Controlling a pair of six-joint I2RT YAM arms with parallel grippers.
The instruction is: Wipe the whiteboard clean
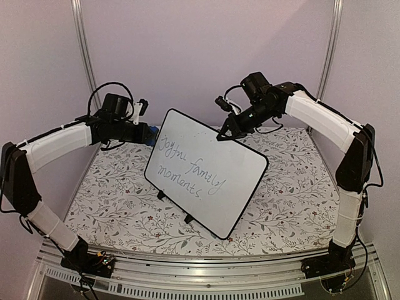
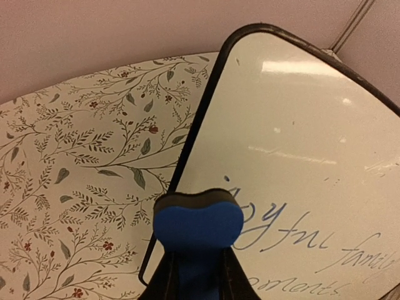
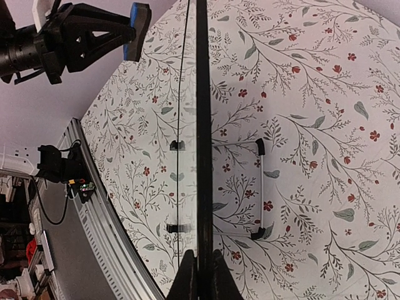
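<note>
From above, the whiteboard (image 1: 209,172) stands tilted on its small black feet in the middle of the flowered cloth (image 1: 112,206), one corner far and left, the opposite corner near and right, with grey handwriting (image 1: 187,169) across its left half. My left gripper (image 1: 149,135) reaches in from the left and is clamped narrow on a blue eraser (image 1: 152,135), which sits just beside the board's far left edge. My right gripper (image 1: 224,134) comes in from the far right and pinches the board's top edge. In my left wrist view the eraser (image 2: 199,222) fills the space between my fingers (image 2: 167,278), in front of the black frame and the first letters of the writing; I cannot tell from here whether it touches. In my right wrist view the board is edge-on, a black line running up from my closed fingers (image 3: 187,278), which squeeze the frame between them. A wire stand (image 3: 257,187) props its back, and the eraser at far left shows a small gap from the board.
</note>
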